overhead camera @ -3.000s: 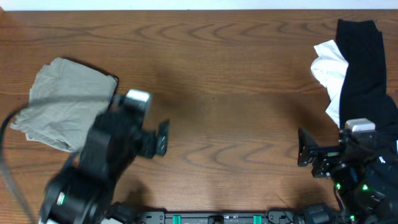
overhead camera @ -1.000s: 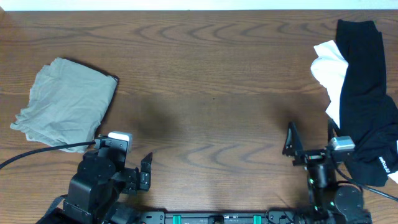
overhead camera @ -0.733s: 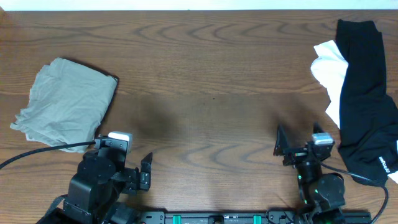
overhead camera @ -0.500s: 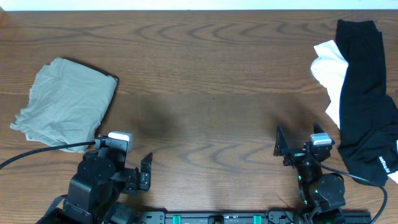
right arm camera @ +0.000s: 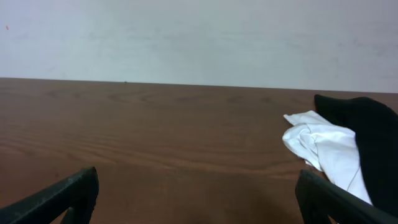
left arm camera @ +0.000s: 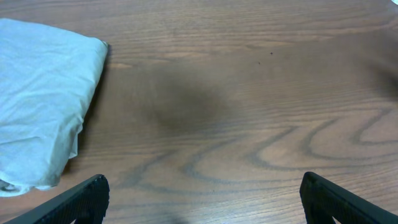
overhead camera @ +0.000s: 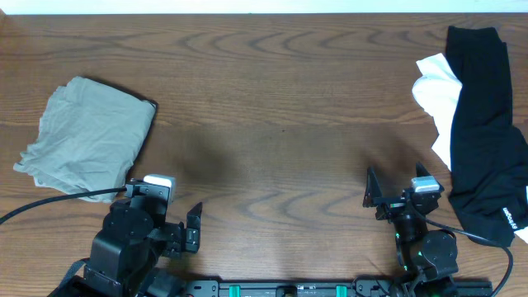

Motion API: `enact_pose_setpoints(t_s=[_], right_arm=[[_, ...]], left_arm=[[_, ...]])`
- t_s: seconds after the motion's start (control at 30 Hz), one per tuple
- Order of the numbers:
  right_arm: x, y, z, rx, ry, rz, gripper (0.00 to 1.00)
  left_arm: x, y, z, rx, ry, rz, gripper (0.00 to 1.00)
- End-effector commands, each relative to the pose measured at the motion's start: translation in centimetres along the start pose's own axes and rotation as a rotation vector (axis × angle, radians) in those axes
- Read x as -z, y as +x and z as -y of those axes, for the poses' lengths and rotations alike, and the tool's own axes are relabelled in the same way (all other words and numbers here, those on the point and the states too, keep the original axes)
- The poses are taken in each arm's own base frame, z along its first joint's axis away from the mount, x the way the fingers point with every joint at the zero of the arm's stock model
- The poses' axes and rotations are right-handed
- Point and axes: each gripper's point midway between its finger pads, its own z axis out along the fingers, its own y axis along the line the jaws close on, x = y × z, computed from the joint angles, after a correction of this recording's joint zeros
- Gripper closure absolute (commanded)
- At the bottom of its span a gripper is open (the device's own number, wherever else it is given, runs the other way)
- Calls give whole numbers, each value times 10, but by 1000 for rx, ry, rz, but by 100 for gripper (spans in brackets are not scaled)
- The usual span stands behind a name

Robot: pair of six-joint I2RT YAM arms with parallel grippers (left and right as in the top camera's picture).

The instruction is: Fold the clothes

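Note:
A folded grey-green garment [overhead camera: 87, 136] lies at the table's left; it shows pale at the left of the left wrist view [left arm camera: 40, 93]. A black garment [overhead camera: 483, 124] and a crumpled white garment [overhead camera: 437, 91] lie in a heap at the right edge, also in the right wrist view, black [right arm camera: 367, 137] over white [right arm camera: 323, 146]. My left gripper [overhead camera: 177, 223] is open and empty near the front edge, right of the grey garment. My right gripper [overhead camera: 396, 191] is open and empty, left of the black garment. Neither touches cloth.
The wooden table [overhead camera: 280, 124] stretches between the two piles. A black cable [overhead camera: 58, 198] runs from the left arm past the grey garment's near edge. A pale wall [right arm camera: 199, 37] stands behind the table's far edge.
The left arm has drawn back to the front edge. The left arm left the grey garment. The right arm moved left, away from the black garment. In the last half second nothing moved.

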Motion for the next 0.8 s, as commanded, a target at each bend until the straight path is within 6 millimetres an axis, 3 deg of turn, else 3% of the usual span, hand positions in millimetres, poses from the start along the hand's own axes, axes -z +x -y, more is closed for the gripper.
enact_pose_setpoints(t_s=[0.0,0.57,0.77], right_arm=[[0,0,2,12,5,1,1],[0,0,2,12,5,1,1],[0,0,2,12,5,1,1]], left_arm=[[-1,1,-2,2,-14,-1,2],[0,2,-3,4,-15,2,2],[7,14,-38,119,-170,-11,2]])
